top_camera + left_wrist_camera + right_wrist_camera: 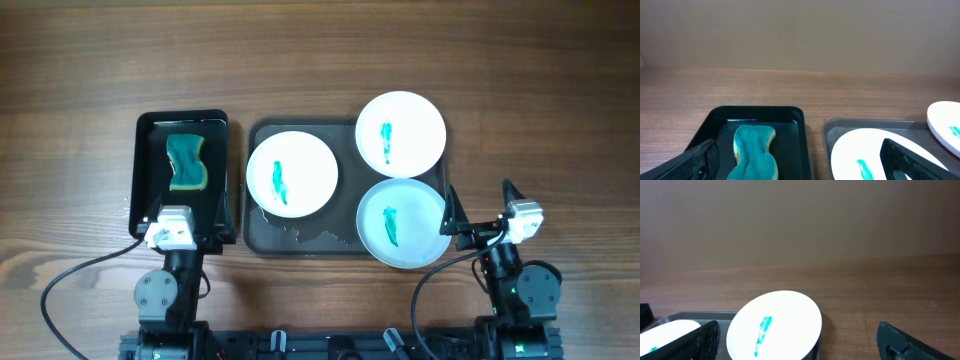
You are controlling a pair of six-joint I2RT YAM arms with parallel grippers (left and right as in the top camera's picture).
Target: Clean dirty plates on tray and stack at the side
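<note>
**Overhead.** Wooden desk (560,60). At left, small black tray (180,118) holding a teal-and-yellow sponge (186,163). Just beside it, grey tray (300,246) carrying three white plates: left plate (305,160), far right plate (415,120) and near right plate (415,240), the two right-hand ones overhanging the rim. One teal streak (279,183) on each plate, none wiped. Left jaws over the near end of the black tray, short of the sponge. Right jaws off the grey tray's right side, just beside the near right plate. No plate stacked on the desk beside the tray.

**Left wrist.** Left jaws spread wide, holding nothing. Sponge ahead and low between them, lying in the black tray. Streaked plate on the grey tray at right.

**Right wrist.** Right jaws spread wide, holding nothing. One streaked plate ahead, its edge past the tray rim. A second plate at the lower left corner, partly hidden.

**Status, as judged.** At the very start: none of three plates cleaned, sponge not yet picked up, stacking not begun. Left to do: take the sponge, wipe each streak, move each plate off the tray and pile all three at the side.
</note>
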